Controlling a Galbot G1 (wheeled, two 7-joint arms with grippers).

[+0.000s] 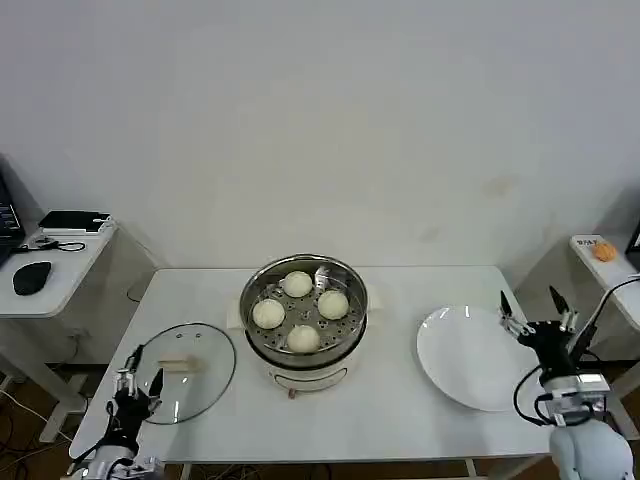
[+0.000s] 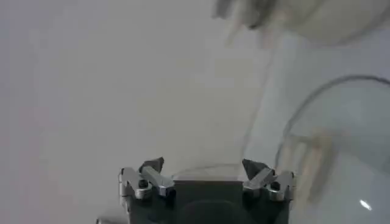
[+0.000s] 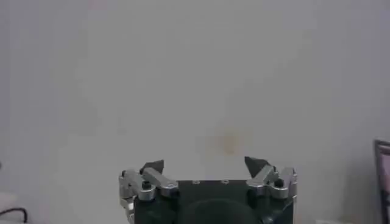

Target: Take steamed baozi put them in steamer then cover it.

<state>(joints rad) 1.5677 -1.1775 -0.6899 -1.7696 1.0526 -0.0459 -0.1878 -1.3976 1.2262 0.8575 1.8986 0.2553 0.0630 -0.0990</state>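
Several steamed baozi (image 1: 298, 284) lie on the perforated tray inside the steamer (image 1: 349, 336), a shiny steel pot on a white base at the table's middle. It has no cover on. The round glass lid (image 1: 205, 375) lies flat on the table to the steamer's left, also seen as the lid (image 2: 347, 128) in the left wrist view. My left gripper (image 1: 145, 373) hangs open at the lid's near left rim, nothing between its fingers. My right gripper (image 1: 527, 305) stands open above the right edge of the white plate (image 1: 460, 350), holding nothing.
A side desk (image 1: 45, 290) with a black mouse and a small device stands at the far left. Another small table with an orange object (image 1: 604, 251) sits at the far right. A plain wall rises behind the white table (image 1: 400, 410).
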